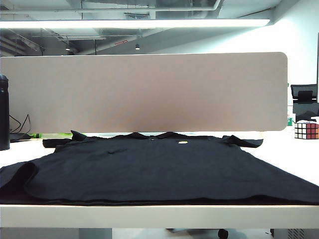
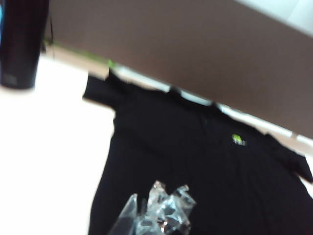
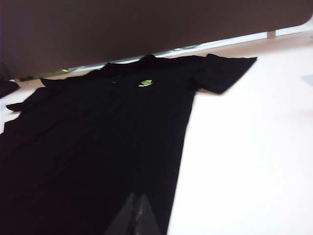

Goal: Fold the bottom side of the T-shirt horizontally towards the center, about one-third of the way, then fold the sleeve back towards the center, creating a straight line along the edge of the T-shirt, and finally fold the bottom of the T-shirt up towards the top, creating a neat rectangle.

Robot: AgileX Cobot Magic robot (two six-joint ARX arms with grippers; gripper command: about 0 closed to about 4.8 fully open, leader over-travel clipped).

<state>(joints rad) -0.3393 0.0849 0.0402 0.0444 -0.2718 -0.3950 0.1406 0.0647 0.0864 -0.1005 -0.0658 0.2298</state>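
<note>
Black T-shirt (image 1: 149, 169) lies spread flat across white table (image 1: 294, 154), collar toward the beige divider panel (image 1: 144, 92), yellow mark (image 1: 183, 142) near neckline; the bottom of the T-shirt (image 1: 149, 201) runs along the near table edge. Left gripper (image 2: 156, 215) hovers over the shirt's lower part, fingers closed, holding nothing. Right gripper (image 3: 134, 215) above the shirt's side edge, closed, empty. Rubik's cube (image 1: 306, 130) far right, dark bottle (image 1: 4, 112) far left.

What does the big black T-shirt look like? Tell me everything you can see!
The T-shirt is plain black soft-looking cloth with a collar, two short sleeves spread out sideways and a small yellow-green mark near the neckline. It lies flat and unfolded, covering most of the white table, its bottom hem at the near edge. No fingers touch it.
</note>
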